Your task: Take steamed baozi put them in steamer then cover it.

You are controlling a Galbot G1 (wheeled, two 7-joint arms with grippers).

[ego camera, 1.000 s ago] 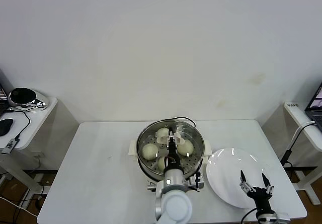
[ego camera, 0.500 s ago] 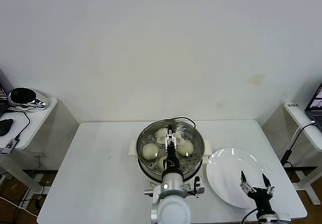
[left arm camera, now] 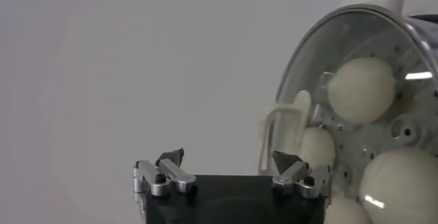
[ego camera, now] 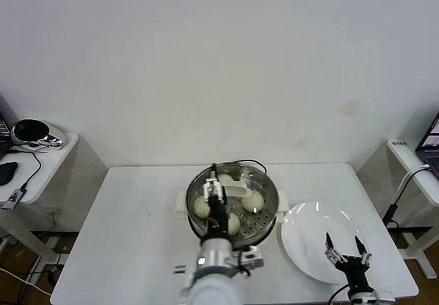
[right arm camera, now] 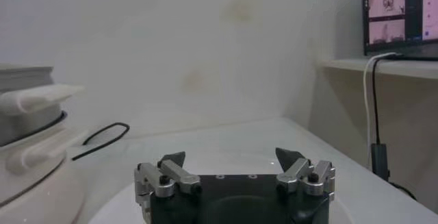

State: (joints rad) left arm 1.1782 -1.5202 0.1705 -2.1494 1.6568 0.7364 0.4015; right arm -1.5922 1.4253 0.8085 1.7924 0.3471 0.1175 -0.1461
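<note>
The left gripper [ego camera: 213,194] has let go of the cover [ego camera: 232,197] and slid aside, jaws spread; the lid sits on the steamer [ego camera: 262,233] over the baozi [ego camera: 253,200]; task looks done; right gripper [ego camera: 346,249] idles open above the plate [ego camera: 309,236].

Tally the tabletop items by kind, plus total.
steamed baozi: 4, all inside the steamer
steamer: 1
cover: 1, on the steamer
white plate: 1, bare
Total: 7
</note>
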